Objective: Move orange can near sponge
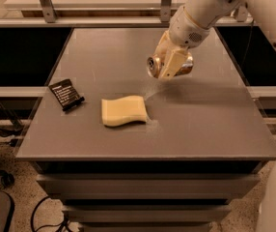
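Grey flat tabletop [215, 124] is lying under the cream two-finger gripper [166, 67], which is clamping a coppery orange metal can [185, 65] sideways in mid-air. Pale yellow wavy foam sponge [123, 111] is sitting below-left of the gripper. Risk: released sideways from this height, the can is likely rolling off.

My smooth plastic end effector [167, 65], above the matt grey table [205, 124], clasps the shiny metal orange can [186, 69]; the sponge [123, 111] looks like soft foam.

Cream gripper [168, 66] above grey table [205, 120] clasps coppery orange can [185, 67], silver-ended; sponge [124, 111] pale yellow; card [66, 94] black, white-lettered.
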You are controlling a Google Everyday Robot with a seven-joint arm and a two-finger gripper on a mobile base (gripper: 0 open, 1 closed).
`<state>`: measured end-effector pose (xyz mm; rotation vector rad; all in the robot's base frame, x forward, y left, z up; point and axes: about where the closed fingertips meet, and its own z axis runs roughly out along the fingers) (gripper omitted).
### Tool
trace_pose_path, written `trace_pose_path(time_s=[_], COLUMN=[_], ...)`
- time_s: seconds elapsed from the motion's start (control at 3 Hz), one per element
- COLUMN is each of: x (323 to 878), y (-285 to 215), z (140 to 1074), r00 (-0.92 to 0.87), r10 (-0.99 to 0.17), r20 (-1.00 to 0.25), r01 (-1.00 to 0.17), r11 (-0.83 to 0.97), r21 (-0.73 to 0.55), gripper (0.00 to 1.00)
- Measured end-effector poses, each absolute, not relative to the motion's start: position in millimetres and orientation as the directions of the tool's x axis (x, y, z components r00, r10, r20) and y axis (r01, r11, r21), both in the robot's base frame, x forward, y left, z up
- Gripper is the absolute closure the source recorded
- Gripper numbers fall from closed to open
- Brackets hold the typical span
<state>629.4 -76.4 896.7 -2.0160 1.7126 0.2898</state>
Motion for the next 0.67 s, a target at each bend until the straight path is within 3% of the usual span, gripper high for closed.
trace_pose_path(time_s=[0.67], x=[615.9], y=[-23.6], z=[891.1], r00=[0.357], r10=[-0.806], r20=[-0.472], r01=[-0.933], r11=[-0.287], r21=[-0.216], gripper=[1.0])
